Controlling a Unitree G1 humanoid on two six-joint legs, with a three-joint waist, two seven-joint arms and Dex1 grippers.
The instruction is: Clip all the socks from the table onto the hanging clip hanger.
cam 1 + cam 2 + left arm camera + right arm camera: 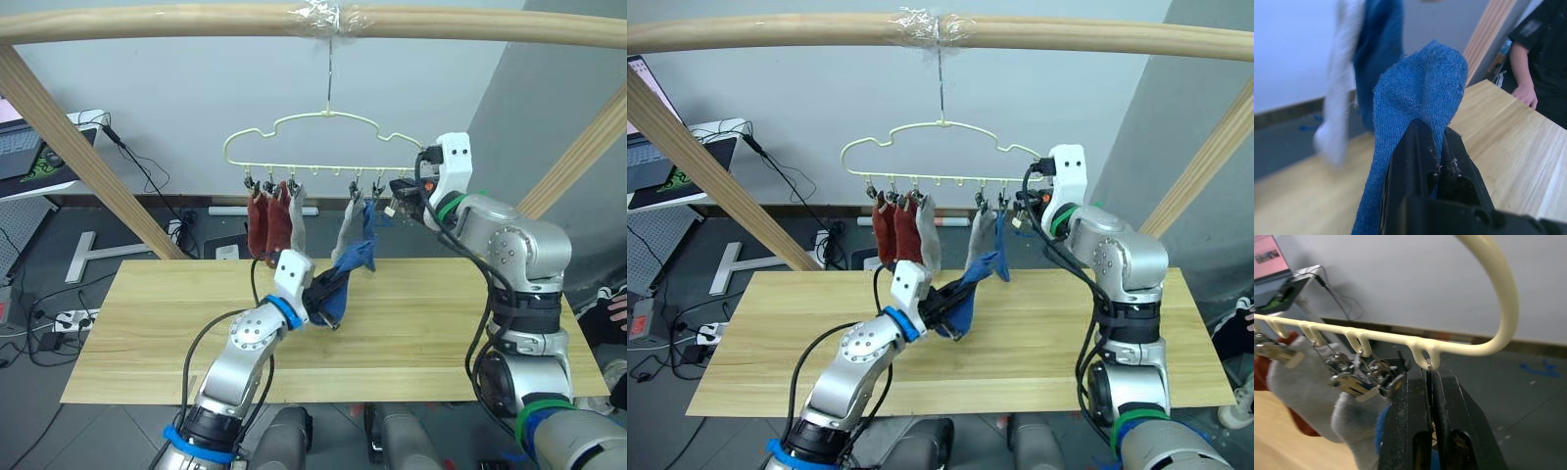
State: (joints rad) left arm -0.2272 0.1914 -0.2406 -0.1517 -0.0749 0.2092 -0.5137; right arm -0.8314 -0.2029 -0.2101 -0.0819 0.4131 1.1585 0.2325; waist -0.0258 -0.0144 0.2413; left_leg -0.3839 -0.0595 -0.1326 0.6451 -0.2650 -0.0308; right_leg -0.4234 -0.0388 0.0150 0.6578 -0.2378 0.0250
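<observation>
**Inspector A:** Head view first. The clip hanger (323, 137) hangs by its hook from the wooden pole (196, 22), above the far edge of the table (147, 333). Five socks hang clipped: two rust red socks (266, 223) and a light grey sock (298, 217) in the left group, a second grey sock (347, 233) and a blue sock (369, 223) in the right group.

**Inspector B:** Left arm?

**Inspector A:** Bent at the elbow and reaching up and forward over the table's middle. The left gripper (329, 294) is raised clear of the tabletop, clamped on the last blue sock (345, 279), whose upper end points toward the right group of clips.

**Inspector B:** Right arm?

**Inspector A:** Lifted high, forearm angled inward, the right gripper (400, 192) at the hanger's right end.

**Inspector B:** Left wrist view?

**Inspector A:** The black fingers (1415, 161) stand narrow, pinching the blue fabric, which rises past their tips. The hung grey and blue socks show blurred beyond. A person's hand (1525, 93) rests beside the table's far side.

**Inspector B:** Right wrist view?

**Inspector A:** The fingers (1410, 416) are pressed nearly together around the outermost metal clip (1429, 366) under the hanger's last loop. The next clips hold grey fabric just beside.
</observation>
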